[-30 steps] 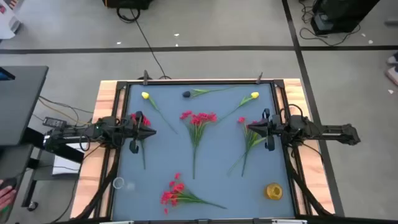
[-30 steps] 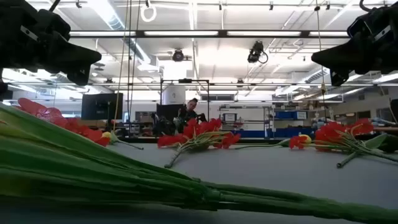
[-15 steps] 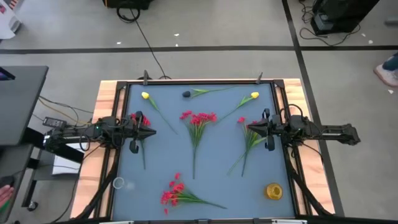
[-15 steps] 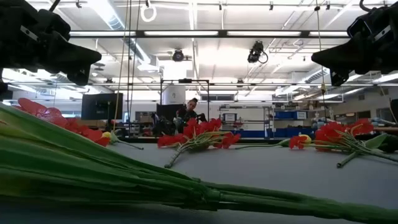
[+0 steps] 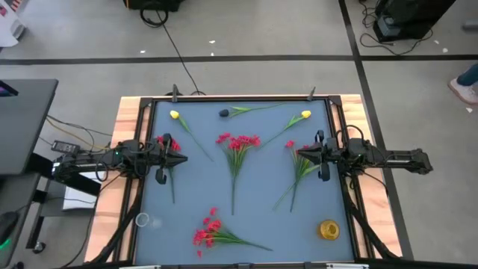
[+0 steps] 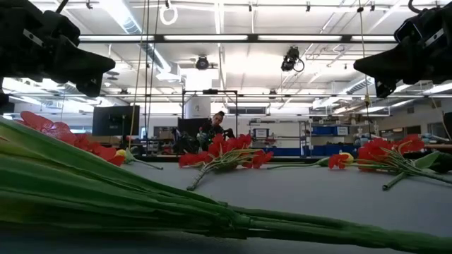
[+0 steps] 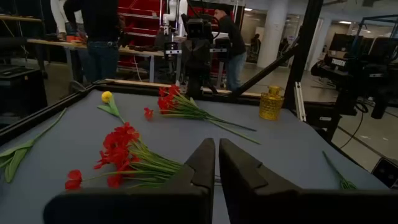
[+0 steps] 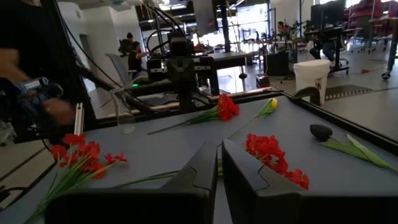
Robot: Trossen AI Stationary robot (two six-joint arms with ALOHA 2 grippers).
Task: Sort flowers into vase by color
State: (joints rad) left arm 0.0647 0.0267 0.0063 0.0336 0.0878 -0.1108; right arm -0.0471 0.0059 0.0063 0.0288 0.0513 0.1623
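Observation:
Flowers lie flat on the grey-blue mat. A red bunch [image 5: 237, 142] is in the middle, another red bunch [image 5: 208, 228] lies near the front edge, and one red bunch sits under each gripper [image 5: 166, 142] [image 5: 293, 148]. Two yellow tulips [image 5: 174, 115] [image 5: 305, 115] and the dark bud [image 5: 223, 113] lie near the far edge. My left gripper [image 5: 178, 157] hovers shut at the table's left. My right gripper [image 5: 301, 154] hovers shut at the right. The left wrist view shows the shut fingers [image 7: 216, 163] above a red bunch [image 7: 119, 154]. The right wrist view shows its fingers [image 8: 219, 163] near red blossoms [image 8: 272, 154].
A yellow vase [image 5: 328, 229] stands at the near right corner and a clear glass vase [image 5: 142, 220] at the near left. A raised black frame [image 5: 239, 98] edges the mat. In the low view, green stalks [image 6: 141, 201] fill the foreground. People stand in the room beyond.

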